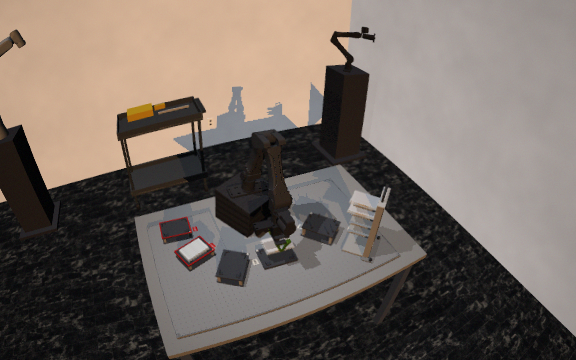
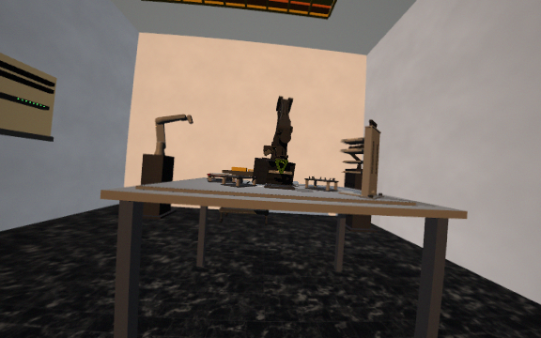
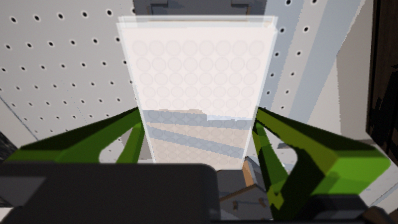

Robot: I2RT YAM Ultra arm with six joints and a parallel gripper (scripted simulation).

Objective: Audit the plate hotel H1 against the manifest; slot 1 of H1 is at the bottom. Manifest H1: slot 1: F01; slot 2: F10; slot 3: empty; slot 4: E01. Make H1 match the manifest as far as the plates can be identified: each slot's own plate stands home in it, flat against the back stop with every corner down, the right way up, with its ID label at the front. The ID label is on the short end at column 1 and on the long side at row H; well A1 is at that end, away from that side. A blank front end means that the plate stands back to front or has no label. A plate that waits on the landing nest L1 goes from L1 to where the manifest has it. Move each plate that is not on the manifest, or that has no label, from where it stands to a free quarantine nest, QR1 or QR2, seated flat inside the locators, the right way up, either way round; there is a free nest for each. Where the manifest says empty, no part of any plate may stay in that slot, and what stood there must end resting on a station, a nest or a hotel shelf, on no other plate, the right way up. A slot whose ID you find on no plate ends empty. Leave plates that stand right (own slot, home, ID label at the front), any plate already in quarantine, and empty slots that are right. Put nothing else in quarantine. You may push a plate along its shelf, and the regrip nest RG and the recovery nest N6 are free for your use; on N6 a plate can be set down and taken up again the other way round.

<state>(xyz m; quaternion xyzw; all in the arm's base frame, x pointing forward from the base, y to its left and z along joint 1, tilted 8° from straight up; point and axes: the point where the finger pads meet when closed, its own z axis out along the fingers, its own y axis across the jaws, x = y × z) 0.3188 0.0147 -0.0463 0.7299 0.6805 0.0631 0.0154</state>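
Note:
My gripper [image 1: 283, 245] hangs low over a flat dark nest [image 1: 278, 258] in the middle of the table. It is shut on a clear well plate [image 1: 271, 244]. In the wrist view the plate [image 3: 197, 85] stands between my two green fingers, which press on its long sides; no label shows on it. The plate hotel H1 [image 1: 365, 220] stands at the right of the table, and its shelves are too small to read. From the exterior view my gripper [image 2: 280, 165] sits just above the table, left of the hotel [image 2: 364, 160].
Two red-edged quarantine nests stand at the left: one [image 1: 175, 228] is empty, the other [image 1: 195, 251] holds a white plate. A raised dark nest [image 1: 232, 266] stands to the left of my gripper and another [image 1: 320, 227] to the right. The arm's base block [image 1: 240, 205] is behind.

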